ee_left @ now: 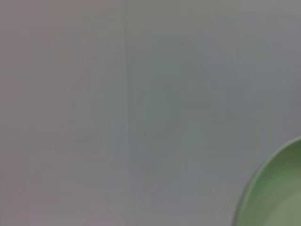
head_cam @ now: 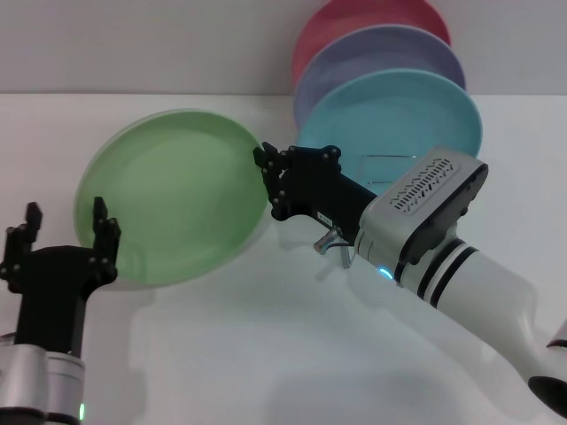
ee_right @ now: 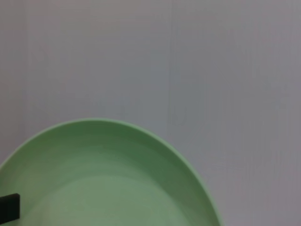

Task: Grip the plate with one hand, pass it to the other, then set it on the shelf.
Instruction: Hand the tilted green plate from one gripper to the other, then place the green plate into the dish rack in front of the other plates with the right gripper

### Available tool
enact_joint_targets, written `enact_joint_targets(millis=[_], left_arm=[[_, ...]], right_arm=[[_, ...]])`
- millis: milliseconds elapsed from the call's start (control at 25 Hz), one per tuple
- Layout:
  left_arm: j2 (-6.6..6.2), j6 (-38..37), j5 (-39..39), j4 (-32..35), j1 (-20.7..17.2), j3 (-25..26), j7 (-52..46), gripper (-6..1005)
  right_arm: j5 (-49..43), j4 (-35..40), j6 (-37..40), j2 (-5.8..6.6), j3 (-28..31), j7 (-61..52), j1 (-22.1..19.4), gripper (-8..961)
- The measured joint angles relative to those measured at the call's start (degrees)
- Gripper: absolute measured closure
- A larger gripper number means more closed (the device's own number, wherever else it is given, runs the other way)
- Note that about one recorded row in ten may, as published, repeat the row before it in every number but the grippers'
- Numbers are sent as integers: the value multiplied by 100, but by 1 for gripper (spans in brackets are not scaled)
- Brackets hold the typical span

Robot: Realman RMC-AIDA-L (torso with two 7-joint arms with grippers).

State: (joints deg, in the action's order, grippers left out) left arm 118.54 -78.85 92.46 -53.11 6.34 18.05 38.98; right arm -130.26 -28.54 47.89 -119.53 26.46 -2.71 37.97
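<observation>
Leftmost, the left end effector (head_cam: pixel 62 232) rises from the lower left corner of the head view on a black wrist, its two fingers (head_cam: pixel 104 228) spread apart and pointing up. One finger overlaps the lower left rim of the green plate (head_cam: pixel 173 193); whether it touches the rim cannot be told. Centrally, the plate is held tilted above the white counter (head_cam: pixel 266 354), its face turned toward the camera. At its right rim the right end effector (head_cam: pixel 268 180) pinches the edge, fingers pressed onto the plate, the black body reaching in from the right on an arm with a grey vented housing (head_cam: pixel 425 199). Behind that arm, at upper right, a turquoise plate (head_cam: pixel 394 115), a lavender plate (head_cam: pixel 381 53) and a red plate (head_cam: pixel 368 18) stand in a row; wire of the shelf (head_cam: pixel 390 168) shows faintly before the turquoise one. From the left wrist, only an arc of the green plate (ee_left: pixel 277 193) appears; from the right wrist, the plate (ee_right: pixel 108 179) fills the lower part.
</observation>
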Motion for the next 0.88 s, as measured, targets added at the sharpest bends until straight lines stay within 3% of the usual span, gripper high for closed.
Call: enact_joint_targets(millis=[280, 520, 720, 760, 880], left_arm=[[-49, -800, 666, 123, -187, -217, -757, 271], [-54, -1357, 1376, 325, -396, -237, -1230, 159], [-60, -1658, 1471, 603, -415, -226, -1843, 161], [-58, -2054, 1468, 1161, -376, -236, -2732, 161], [-51, -2202, 1469, 1442, -360, -221, -3206, 162]], right_arm=[[0, 32, 48, 0, 44, 0, 13, 936], [0, 60, 126, 0, 130, 15, 32, 936], [0, -56, 444, 0, 152, 414, -34, 936], [0, -114, 514, 2, 159, 487, -74, 936], [0, -380, 844, 26, 210, 769, -339, 936]])
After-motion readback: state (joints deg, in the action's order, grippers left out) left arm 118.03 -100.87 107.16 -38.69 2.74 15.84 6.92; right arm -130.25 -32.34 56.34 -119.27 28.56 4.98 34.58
